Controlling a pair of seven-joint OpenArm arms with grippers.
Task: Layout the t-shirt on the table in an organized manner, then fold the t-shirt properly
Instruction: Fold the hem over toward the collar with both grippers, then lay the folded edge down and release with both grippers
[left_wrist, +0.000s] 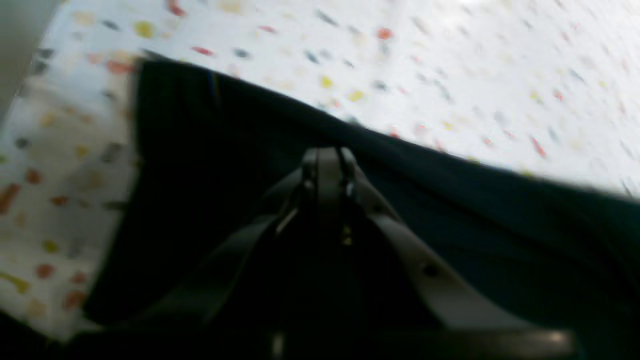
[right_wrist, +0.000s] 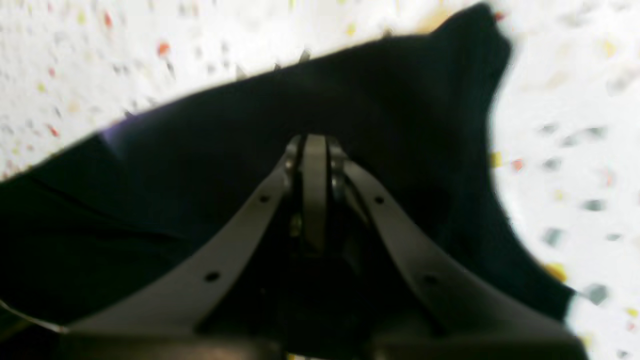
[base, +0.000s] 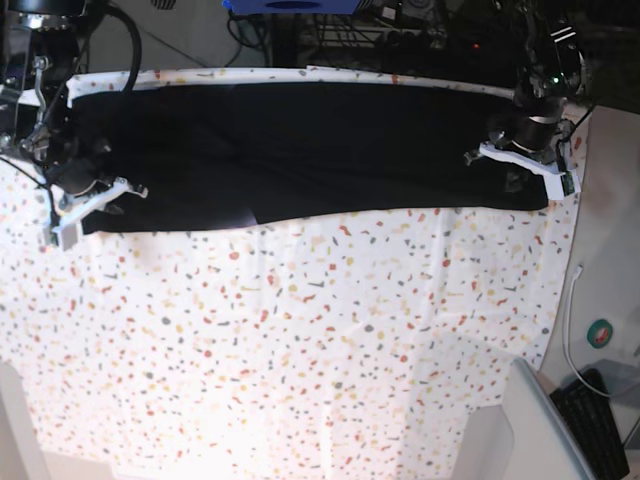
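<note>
My left gripper (left_wrist: 327, 155) and right gripper (right_wrist: 316, 145) both have their jaws pressed together; whether fabric is caught between them I cannot tell. The black t-shirt (base: 330, 150) lies beneath both pairs, stretched as a wide band from one to the other. Beyond my tips, its edge gives way to the speckled white cloth (base: 300, 340) on the table.

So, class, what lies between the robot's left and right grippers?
Between the left gripper and right gripper lies black t-shirt fabric, stretching from one to the other. The base view shows this.
</note>
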